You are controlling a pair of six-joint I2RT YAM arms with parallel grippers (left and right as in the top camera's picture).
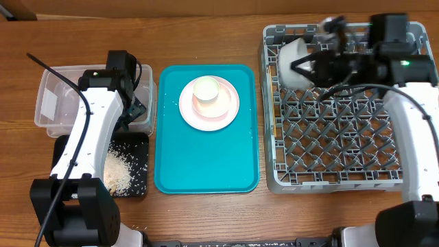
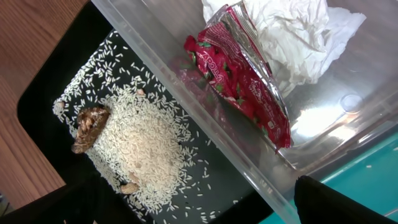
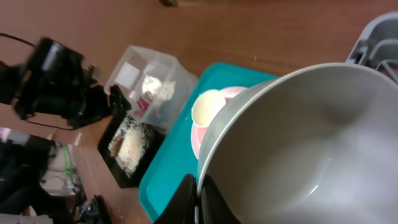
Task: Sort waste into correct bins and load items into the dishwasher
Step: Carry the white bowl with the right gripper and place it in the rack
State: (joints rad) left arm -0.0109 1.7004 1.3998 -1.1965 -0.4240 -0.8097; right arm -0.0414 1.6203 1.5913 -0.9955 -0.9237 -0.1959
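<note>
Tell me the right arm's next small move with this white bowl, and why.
Probably ease the white bowl down between the pegs of the grey rack, then open the right tool. The tool is shut on the bowl's rim, and the bowl is tipped on its side over the rack's far left corner, seemingly not yet seated.

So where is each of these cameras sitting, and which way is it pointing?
Overhead: fixed above the table, facing straight down on the teal tray and dish rack; both arms show.
Left wrist: on the left arm, facing down into the black tray of rice and the clear tub; its dark fingers edge the bottom.
Right wrist: on the right arm, facing across the table past the white bowl it grips; its fingers show below.
Shared: both wrist views show the black tray and tub.
</note>
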